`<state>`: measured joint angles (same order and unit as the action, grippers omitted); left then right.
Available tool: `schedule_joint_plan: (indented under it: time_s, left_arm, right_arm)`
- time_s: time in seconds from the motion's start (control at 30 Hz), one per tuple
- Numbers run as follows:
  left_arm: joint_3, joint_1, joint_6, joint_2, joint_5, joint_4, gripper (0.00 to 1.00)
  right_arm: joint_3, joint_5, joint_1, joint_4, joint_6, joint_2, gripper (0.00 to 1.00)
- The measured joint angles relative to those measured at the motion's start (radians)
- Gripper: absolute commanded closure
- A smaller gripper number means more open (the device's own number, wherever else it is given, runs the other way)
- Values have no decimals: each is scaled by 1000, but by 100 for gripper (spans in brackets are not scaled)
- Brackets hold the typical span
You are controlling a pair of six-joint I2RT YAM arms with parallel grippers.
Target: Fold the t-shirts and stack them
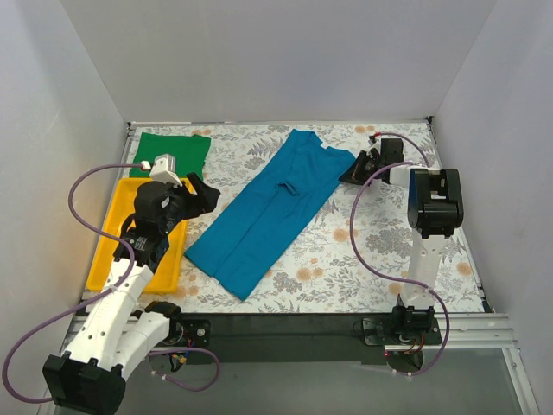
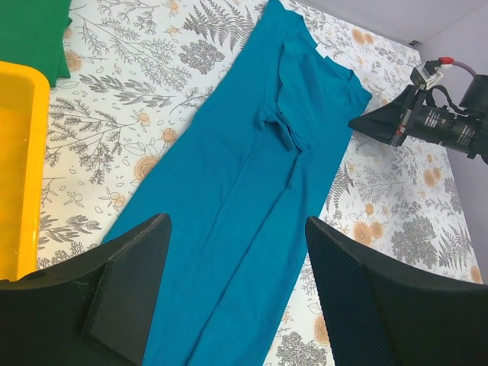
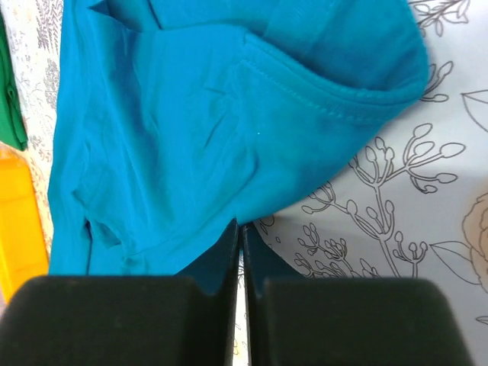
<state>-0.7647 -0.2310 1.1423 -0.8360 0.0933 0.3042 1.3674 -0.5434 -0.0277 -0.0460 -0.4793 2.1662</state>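
Teal shirt [image 1: 268,207] lies diagonal across table [image 1: 389,259] middle in top view, green shirt [image 1: 173,151] folded at far-left corner; left wrist: left gripper [image 2: 236,229] gapes empty above teal cloth; right wrist: right gripper [image 3: 240,225] is closed at its far-right edge, likely to fold.

The left tool [image 2: 236,229] gapes over teal shirt [image 2: 229,168]; yellow tray [image 2: 19,152] beside.

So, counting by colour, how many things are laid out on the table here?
teal-blue t-shirt: 1
green t-shirt: 1
yellow tray: 1
Total: 3
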Motion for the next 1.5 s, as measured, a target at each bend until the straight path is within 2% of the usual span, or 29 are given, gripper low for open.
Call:
schedule_joint_plan:
  time_s: [0.17,0.3,0.37,0.4,0.5,0.63,0.83,0.9,0.97,1.03,1.07,1.17,1.23,1.33,1.5]
  left_arm:
    - [1,0,11,-3,21,6,30]
    - [8,0,14,-10,49,6,30]
    - [14,0,15,-19,73,2,30]
    - [17,0,15,-28,89,1,30]
    - [22,0,16,-77,138,0,30]
    - [45,0,26,-157,191,-6,30]
    - [64,0,37,-293,261,-3,30]
    - [57,-1,31,-367,274,-2,30]
    - [31,-8,19,-451,280,11,31]
    - [-4,-20,4,-525,271,24,31]
    - [-20,-31,-5,-552,261,29,31]
    - [-60,-63,-34,-600,232,43,31]
    - [-70,-80,-51,-611,217,50,33]
    - [-70,-92,-70,-619,196,67,36]
    - [-70,-99,-87,-648,174,90,40]
  right_arm:
    - [0,-29,36,-3,-11,7,99]
    - [27,-41,126,28,14,18,98]
    - [98,-36,179,89,56,48,86]
    - [146,-34,203,125,92,68,71]
    - [285,-33,262,237,237,109,47]
    - [262,-54,277,345,461,63,41]
    - [-40,-127,221,536,889,-175,36]
    - [-150,-120,164,578,1038,-274,34]
    - [-253,-113,66,606,1180,-392,28]
    - [-364,-103,-65,597,1304,-532,4]
    - [-417,-101,-140,579,1357,-607,2]
    - [-582,-87,-356,494,1493,-822,2]
    - [-627,-76,-460,480,1552,-879,2]
    - [-629,-18,-599,423,1587,-820,4]
    - [-616,95,-809,351,1529,-721,18]
